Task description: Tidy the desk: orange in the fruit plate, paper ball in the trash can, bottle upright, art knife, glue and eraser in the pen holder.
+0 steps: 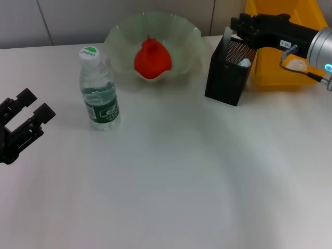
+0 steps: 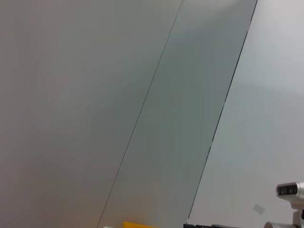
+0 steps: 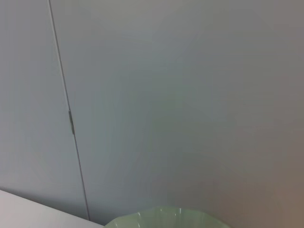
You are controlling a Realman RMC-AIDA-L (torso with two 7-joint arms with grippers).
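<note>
The orange (image 1: 152, 59) lies in the pale green fruit plate (image 1: 120, 37) at the back of the desk; the plate's rim (image 3: 161, 218) also shows in the right wrist view. The bottle (image 1: 98, 91) stands upright to the plate's left. The black mesh pen holder (image 1: 224, 78) stands beside the yellow trash can (image 1: 270, 72), with a pale item (image 1: 244, 63) inside it that I cannot identify. My right gripper (image 1: 239, 26) hovers just over the holder's top. A white wad (image 1: 297, 64) in the can may be the paper ball. Art knife, glue and eraser are hidden. My left gripper (image 1: 35, 104) rests open at the far left.
The white desk (image 1: 171, 176) stretches wide in front of the objects. A grey panelled wall (image 2: 142, 95) fills both wrist views. The right arm's silver forearm and cable (image 1: 316, 49) cross over the trash can.
</note>
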